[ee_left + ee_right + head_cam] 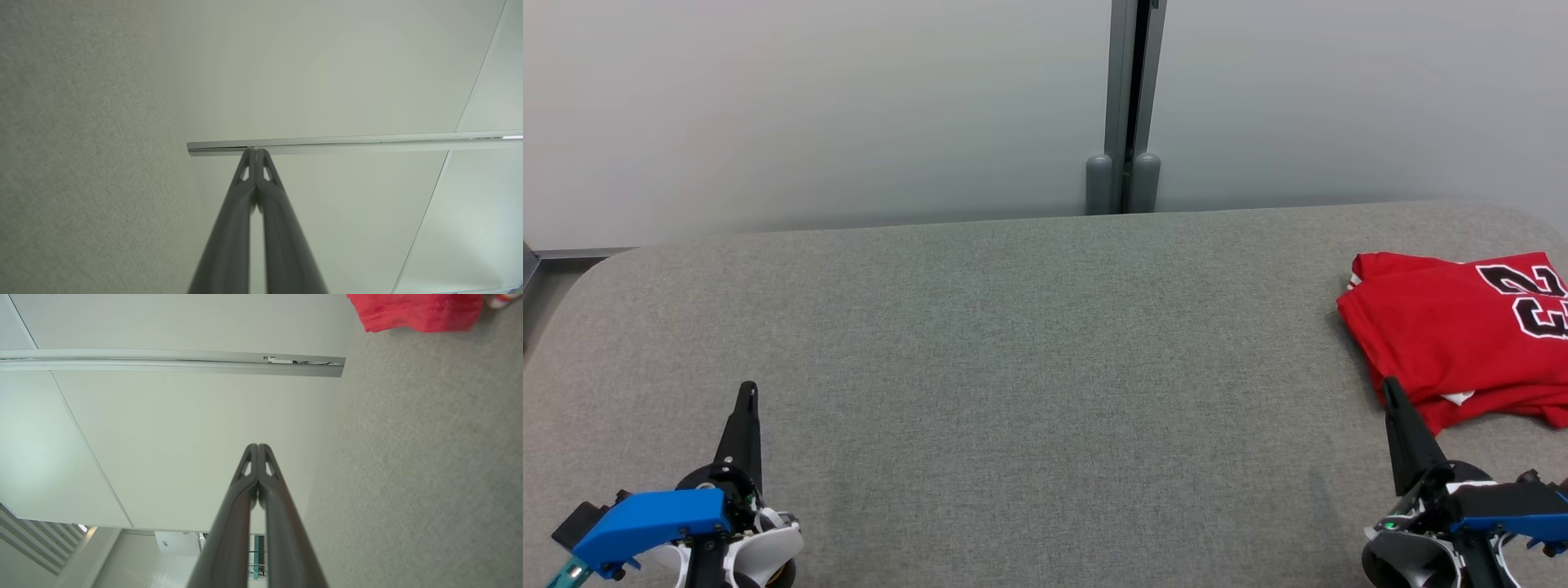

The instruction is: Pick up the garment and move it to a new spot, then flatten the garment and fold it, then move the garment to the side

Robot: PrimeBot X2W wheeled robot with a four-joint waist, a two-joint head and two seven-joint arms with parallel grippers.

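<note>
Left gripper and right gripper — fingers pressed together, nothing held, over the near side of the grey table. Red garment lies folded on the table's right side, just beyond the right gripper.

Red garment w/ black numerals, folded, flat at table's right edge.

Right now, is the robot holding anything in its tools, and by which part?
Nothing is held. The left tool and right tool are both shut and empty. The folded red jersey with black numbers lies free on the grey fabric surface.
</note>
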